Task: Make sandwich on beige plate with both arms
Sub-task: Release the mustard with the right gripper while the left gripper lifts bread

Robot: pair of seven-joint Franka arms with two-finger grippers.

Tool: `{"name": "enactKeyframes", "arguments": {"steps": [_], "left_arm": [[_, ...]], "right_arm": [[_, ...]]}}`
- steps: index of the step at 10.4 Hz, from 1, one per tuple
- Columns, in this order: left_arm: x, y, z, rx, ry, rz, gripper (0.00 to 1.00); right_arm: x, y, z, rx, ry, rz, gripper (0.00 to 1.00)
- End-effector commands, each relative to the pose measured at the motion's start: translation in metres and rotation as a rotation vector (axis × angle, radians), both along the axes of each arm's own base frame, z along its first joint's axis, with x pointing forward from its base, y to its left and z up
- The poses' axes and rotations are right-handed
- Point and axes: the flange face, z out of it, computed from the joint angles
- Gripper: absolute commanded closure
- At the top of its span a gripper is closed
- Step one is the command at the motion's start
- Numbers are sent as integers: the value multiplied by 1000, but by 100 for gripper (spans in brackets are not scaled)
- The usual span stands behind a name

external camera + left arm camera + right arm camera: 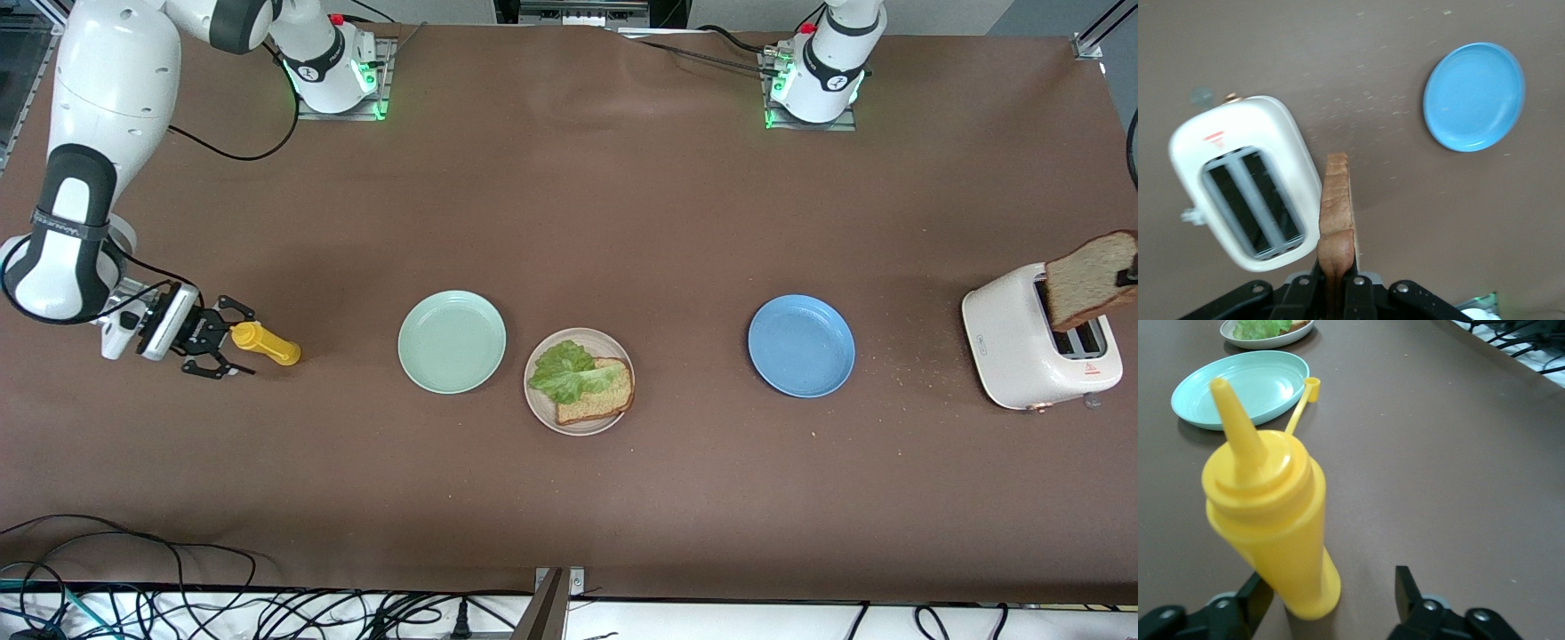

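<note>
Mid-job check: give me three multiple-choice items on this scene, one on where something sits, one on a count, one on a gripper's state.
1. Where is the ruffled green lettuce leaf?
A. On the bread slice on the round beige plate
B. On the round mint-green plate
C. On the round blue plate

2. How many plates are on the table?
A. Two
B. Three
C. Four

3. What is the left gripper doing?
A. Open over the blue plate
B. Shut on a brown bread slice above the white toaster
C. Shut on the yellow squeeze bottle

Key: 1 A, the leaf lies on the bread there. 2 B, mint-green, beige, blue. 3 B, its fingers pinch the slice; the right gripper stands open around the bottle.
</note>
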Motion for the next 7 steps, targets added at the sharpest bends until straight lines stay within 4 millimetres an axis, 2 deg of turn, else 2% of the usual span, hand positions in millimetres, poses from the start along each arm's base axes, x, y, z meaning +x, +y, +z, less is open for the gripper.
{"name": "enactKeyframes", "arguments": {"steps": [1,2,3,4,6,7], "left_arm": [[11,-28,-23,-219,34,52,100],[19,-45,-41,-335,83,121,100],[29,-70,-58,-458,117,152,100],[37,-85,-78,-563,150,180,100],[46,-115,-110,-712,204,203,100],[53,-146,-125,-787,242,202,100]], "right_arm": [[0,-44,11,-8,13,-38,1],[8,-64,26,-50,41,-25,1],[21,-74,50,-69,80,-22,1],[34,-80,73,-77,136,-22,1],[54,-78,116,-80,237,-53,1],[65,-70,141,-92,294,-92,1]]}}
